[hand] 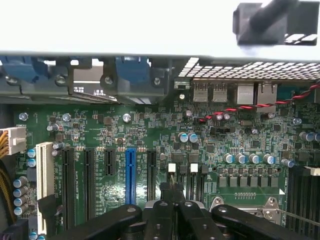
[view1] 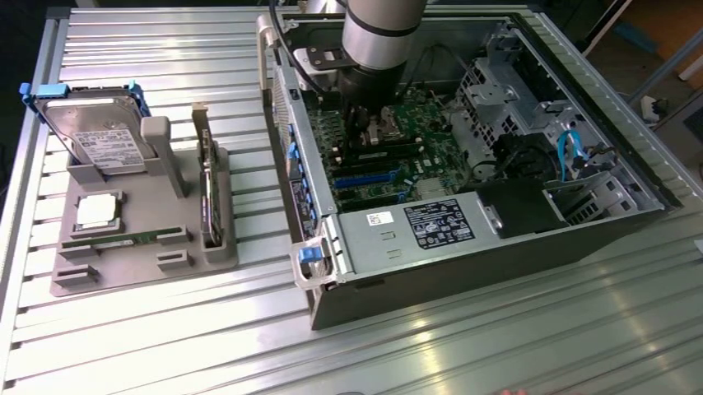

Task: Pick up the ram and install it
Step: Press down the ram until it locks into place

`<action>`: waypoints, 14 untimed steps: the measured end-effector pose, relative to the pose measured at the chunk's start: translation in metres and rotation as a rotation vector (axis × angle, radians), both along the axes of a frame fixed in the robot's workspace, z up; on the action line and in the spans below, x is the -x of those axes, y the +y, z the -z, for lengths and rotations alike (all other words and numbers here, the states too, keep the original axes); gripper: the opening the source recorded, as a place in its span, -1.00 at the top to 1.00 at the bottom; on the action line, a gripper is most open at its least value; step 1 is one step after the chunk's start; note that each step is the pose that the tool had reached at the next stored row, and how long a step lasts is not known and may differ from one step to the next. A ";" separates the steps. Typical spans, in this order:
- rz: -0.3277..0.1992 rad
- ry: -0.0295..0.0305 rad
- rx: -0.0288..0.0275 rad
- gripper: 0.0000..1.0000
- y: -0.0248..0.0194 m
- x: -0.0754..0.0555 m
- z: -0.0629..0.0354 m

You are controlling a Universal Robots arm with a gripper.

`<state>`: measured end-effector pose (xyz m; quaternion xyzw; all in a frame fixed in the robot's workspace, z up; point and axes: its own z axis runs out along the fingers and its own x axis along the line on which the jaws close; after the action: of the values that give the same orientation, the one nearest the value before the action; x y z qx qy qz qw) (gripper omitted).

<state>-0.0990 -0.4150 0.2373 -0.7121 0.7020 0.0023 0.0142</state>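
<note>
One robot arm is reaching down into an open computer case that is lying on its side on a ribbed metal surface, with its claw hanging low over the green motherboard. In the wrist view the claw's two dark fingers are pressing tightly together, leaving only a hairline seam between them, and whether anything thin is sitting in that seam cannot be told. The closed tips are pointing at a pair of narrow black slots with white latches, just beside a row of longer black expansion slots and one blue slot. A red-and-black twisted wire is running across the board near the rear ports. Well apart from the case, toward the exterior view's left, a gray holder tray is sitting on the same surface. The ram, a thin green stick, is standing on its long edge between two slotted holders along the tray's near side, with no part of the arm near it. A silver square processor chip is resting just behind the ram, a hard drive in a blue frame is leaning upright at the tray's far end, and a dark expansion card is standing on edge along the side of the tray nearest the case.
</note>
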 end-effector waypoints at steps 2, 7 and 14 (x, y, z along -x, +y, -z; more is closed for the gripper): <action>0.000 0.0000 0.0000 0.79 0.0000 0.000 0.0000; 0.000 0.0000 -0.0001 0.79 0.0013 0.000 0.0001; 0.000 0.0000 0.0000 0.79 0.0014 0.000 0.0012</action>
<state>-0.0991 -0.4136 0.2361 -0.7120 0.7021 0.0023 0.0142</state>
